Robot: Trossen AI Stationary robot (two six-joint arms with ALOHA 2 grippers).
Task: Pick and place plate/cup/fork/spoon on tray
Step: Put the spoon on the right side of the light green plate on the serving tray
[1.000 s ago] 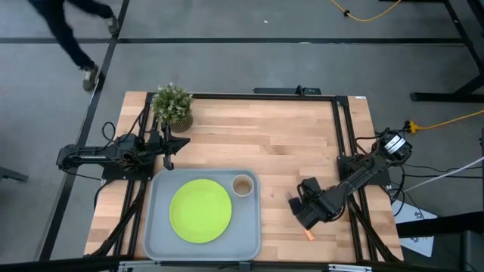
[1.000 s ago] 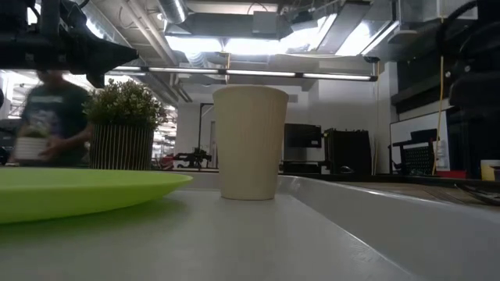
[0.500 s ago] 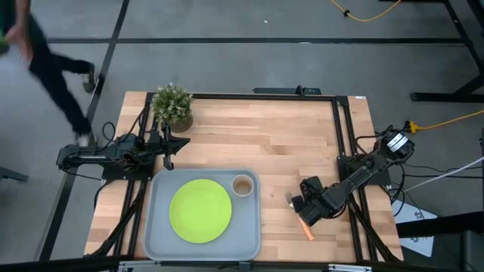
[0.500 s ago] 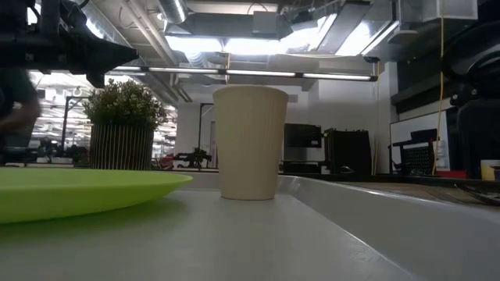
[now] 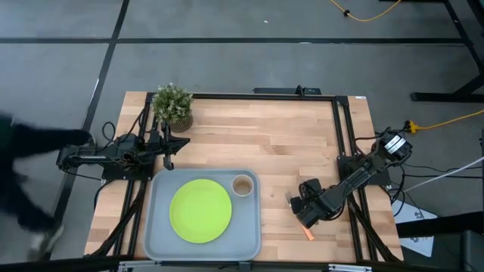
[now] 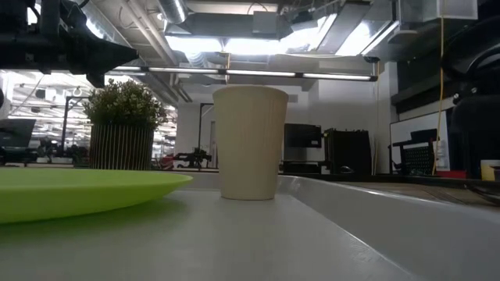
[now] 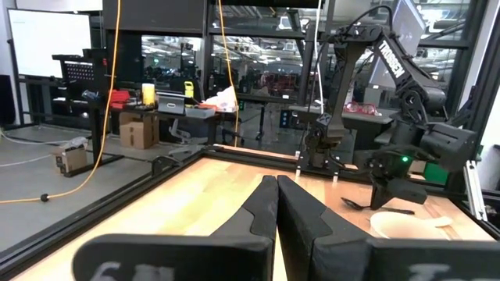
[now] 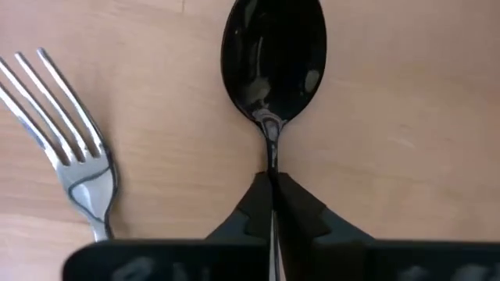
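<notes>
Since round lime-green plate [image 5: 200, 211] and small tan cup [image 5: 242, 185] already sit on grey-blue rectangular tray [image 5: 162, 245], we see right gripper [image 8: 273, 181] jaws pinching dark spoon [image 8: 273, 55] handle beside orange-handled fork [image 8: 69, 160] on wooden surface [image 5: 265, 143]; left gripper [image 7: 276, 204] jaws closed, parked by plant [image 5: 172, 104].

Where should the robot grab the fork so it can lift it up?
Probably by the orange handle of the fork, coming straight down from above with fingers either side of it. The fork lies flat on the table, and its handle is long and narrow. The right gripper is busy, shut on the spoon beside the tines.
</notes>
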